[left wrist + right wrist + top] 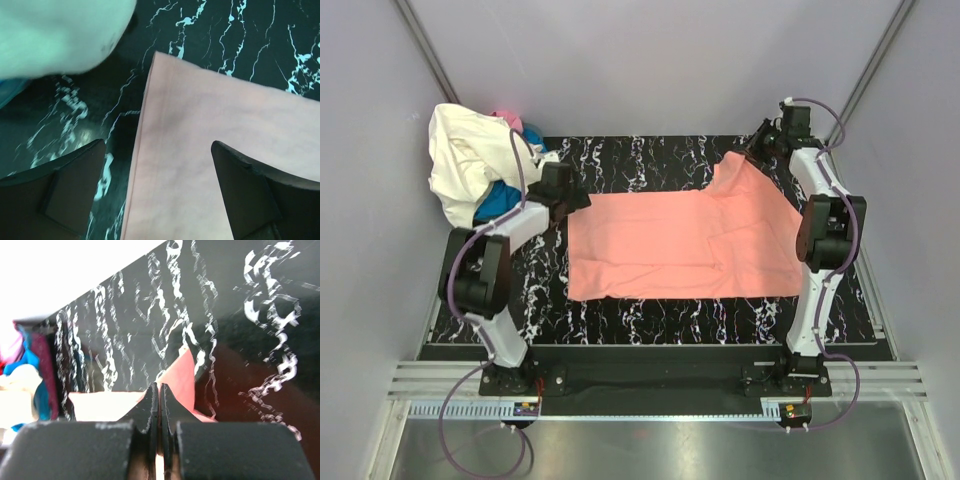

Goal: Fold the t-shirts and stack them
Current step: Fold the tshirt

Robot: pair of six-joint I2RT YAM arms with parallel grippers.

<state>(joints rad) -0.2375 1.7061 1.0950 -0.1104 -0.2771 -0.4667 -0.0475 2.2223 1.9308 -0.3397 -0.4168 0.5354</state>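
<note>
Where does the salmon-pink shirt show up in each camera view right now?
Top external: salmon-pink shirt spread mid-table, far right corner raised at the right gripper.
Left wrist: shirt fills lower right, its edge between the fingers of the open left gripper.
Right wrist: small patch just behind the shut fingertips.
Shared landmark: black white-veined tabletop.

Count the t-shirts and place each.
5: salmon-pink shirt spread across the table; cream-white shirt, blue shirt, maroon shirt and hot-pink scrap piled at its far-left corner. Others may hide underneath.
</note>
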